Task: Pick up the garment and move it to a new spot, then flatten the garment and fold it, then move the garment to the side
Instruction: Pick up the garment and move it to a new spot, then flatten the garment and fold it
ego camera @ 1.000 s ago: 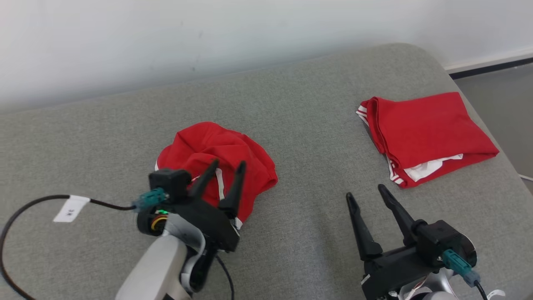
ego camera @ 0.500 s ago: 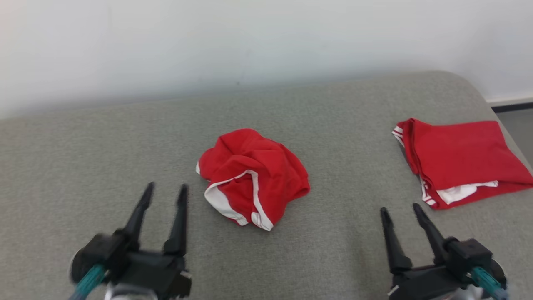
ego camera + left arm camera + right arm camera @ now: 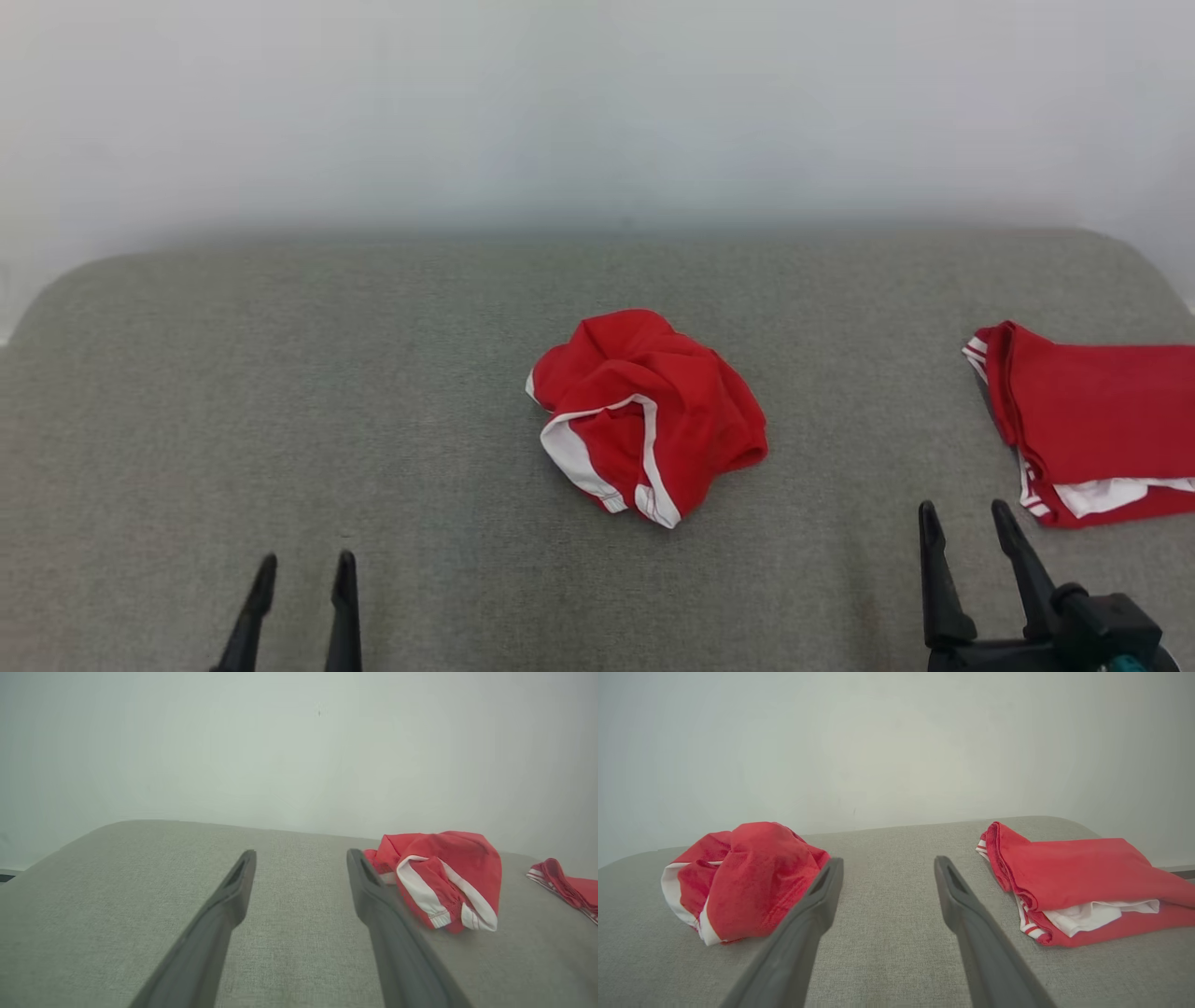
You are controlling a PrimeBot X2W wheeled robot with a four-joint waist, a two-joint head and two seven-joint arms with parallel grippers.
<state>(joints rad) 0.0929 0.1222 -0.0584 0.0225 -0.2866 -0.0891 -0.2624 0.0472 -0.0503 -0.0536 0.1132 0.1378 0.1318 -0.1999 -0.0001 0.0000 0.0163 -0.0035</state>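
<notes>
A crumpled red garment [image 3: 649, 411] with white trim lies bunched in the middle of the grey cushion [image 3: 280, 392]. The left wrist view has the garment [image 3: 444, 872] right of my fingers; in the right wrist view the garment [image 3: 747, 877] sits to their left. My left gripper [image 3: 303, 569] stands open at the lower left, well clear of the cloth, nothing between its fingers. My right gripper [image 3: 966, 518] is open at the lower right, also empty.
A second red garment [image 3: 1092, 420], folded flat with white lining showing, lies at the cushion's right edge; the right wrist view has the folded garment [image 3: 1078, 882] right of my fingers. A pale wall [image 3: 597, 112] runs behind the cushion.
My left gripper has drawn back from over the crumpled garment to the lower left, leaving it lying free. The head camera has also turned, shifting the whole scene right and down.
</notes>
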